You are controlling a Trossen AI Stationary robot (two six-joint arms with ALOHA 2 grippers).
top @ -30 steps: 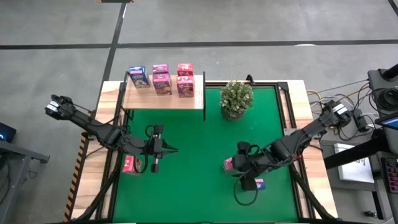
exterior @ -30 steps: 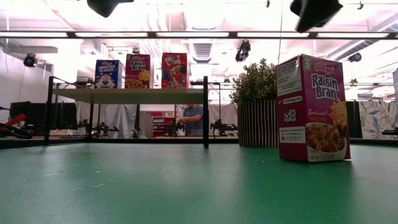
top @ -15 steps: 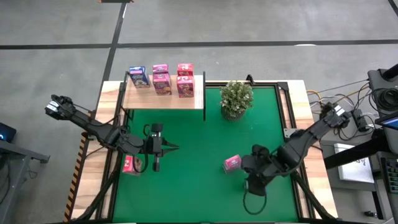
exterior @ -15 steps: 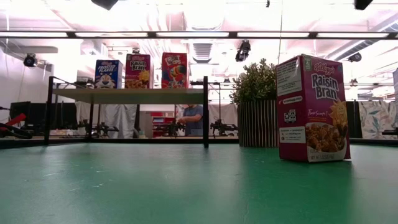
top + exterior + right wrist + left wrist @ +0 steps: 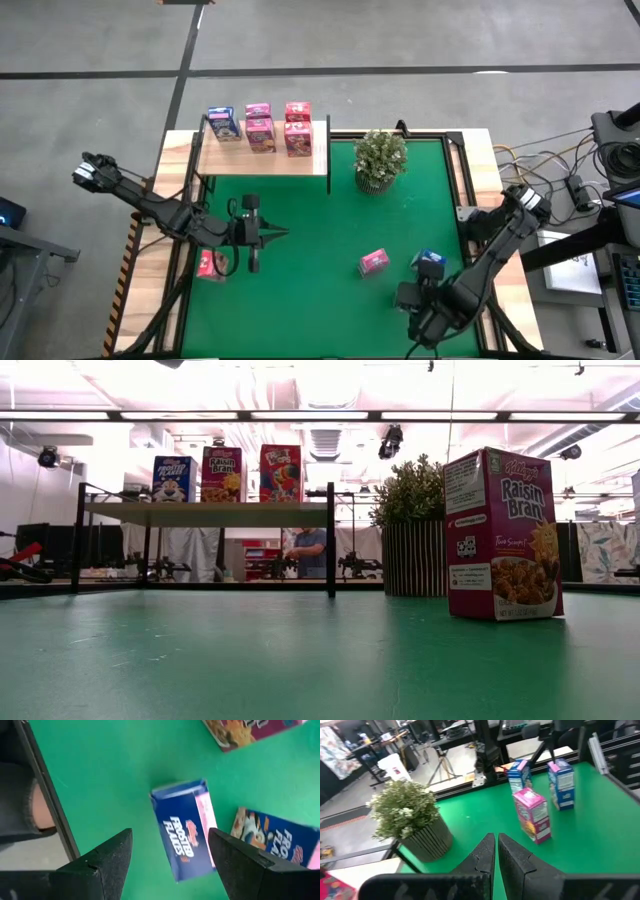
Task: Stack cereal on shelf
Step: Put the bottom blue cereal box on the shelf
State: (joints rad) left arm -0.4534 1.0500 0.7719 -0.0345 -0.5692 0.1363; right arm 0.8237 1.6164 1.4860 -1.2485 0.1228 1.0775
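Note:
The shelf [image 5: 265, 160] at the far left carries five cereal boxes, one blue [image 5: 222, 123], two pink and two red [image 5: 259, 128]. On the green mat a pink box [image 5: 373, 262] stands upright, with a blue box [image 5: 430, 262] to its right. My right gripper [image 5: 170, 855] hangs open over the near right of the mat, pointing down. A blue Frosted Flakes box [image 5: 185, 837] lies below, between its fingers, which do not touch it. A second blue box [image 5: 280, 840] stands beside it. My left gripper [image 5: 496, 855] is shut and empty, held level above the mat in front of the shelf [image 5: 275, 236].
A potted plant [image 5: 380, 158] stands at the mat's far middle, right of the shelf. Another pink box [image 5: 207, 264] lies under my left arm at the mat's left edge. A black frame runs along the table's right side [image 5: 465, 200]. A person stands far behind the table [image 5: 310, 550].
My right gripper has swung from beside the pink box toward the table's near right corner and tipped to point down over the blue boxes. It has stayed open. The blue box right of the pink one has come into view as the arm left it.

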